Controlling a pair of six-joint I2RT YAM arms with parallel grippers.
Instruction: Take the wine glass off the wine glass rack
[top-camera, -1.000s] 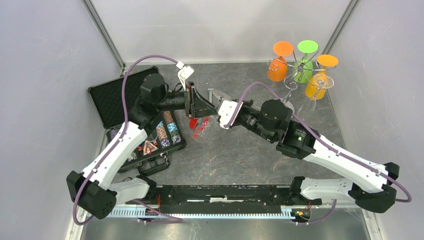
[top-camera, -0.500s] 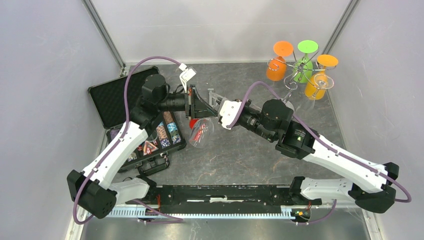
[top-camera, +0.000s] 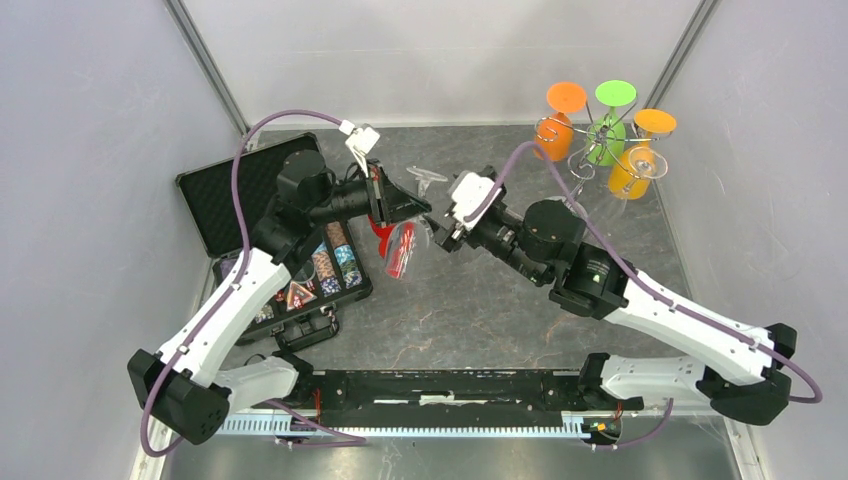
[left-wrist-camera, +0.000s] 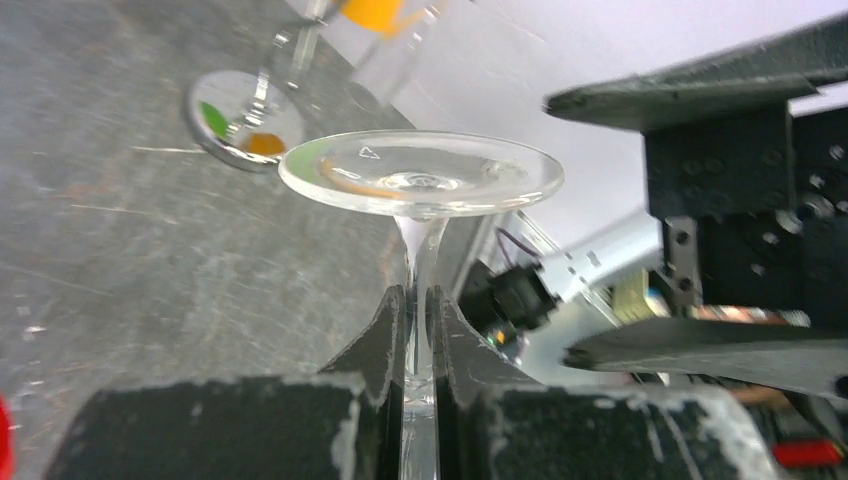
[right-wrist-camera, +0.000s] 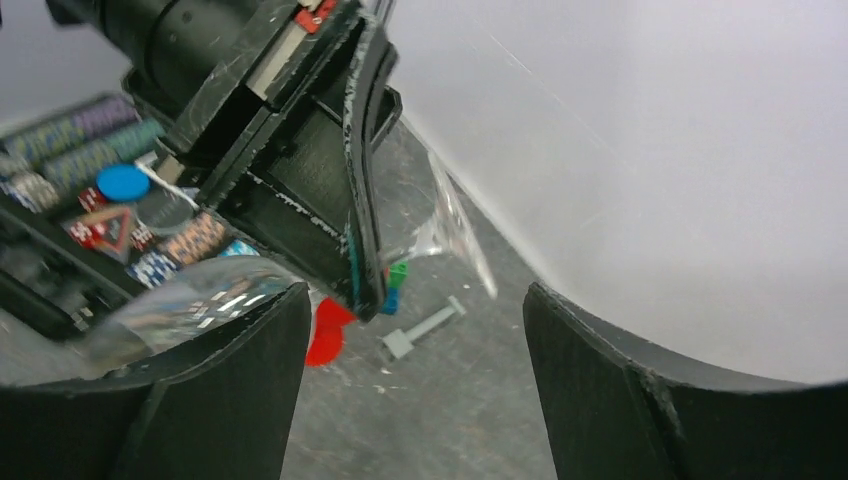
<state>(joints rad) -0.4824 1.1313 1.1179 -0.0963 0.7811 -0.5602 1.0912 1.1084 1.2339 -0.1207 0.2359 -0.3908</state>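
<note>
On my left wrist view the left hand (left-wrist-camera: 418, 310) pinches the wine glass (left-wrist-camera: 420, 175) by its stem, my right hand (right-wrist-camera: 412, 300) faces it spread wide, and the overhead view, with that grip also in sight, shows the wine glass rack (top-camera: 580, 163) well apart, far right.

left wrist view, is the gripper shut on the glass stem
Yes, the left gripper pinches the wine glass stem from both sides.

Boxed in on three sides by plain pale grey wall panels (top-camera: 440, 50), joined at slim silver metal corner posts (top-camera: 208, 70). Floored with a dark grey mottled stone-look tabletop (top-camera: 480, 300). Lit softly and evenly.
</note>
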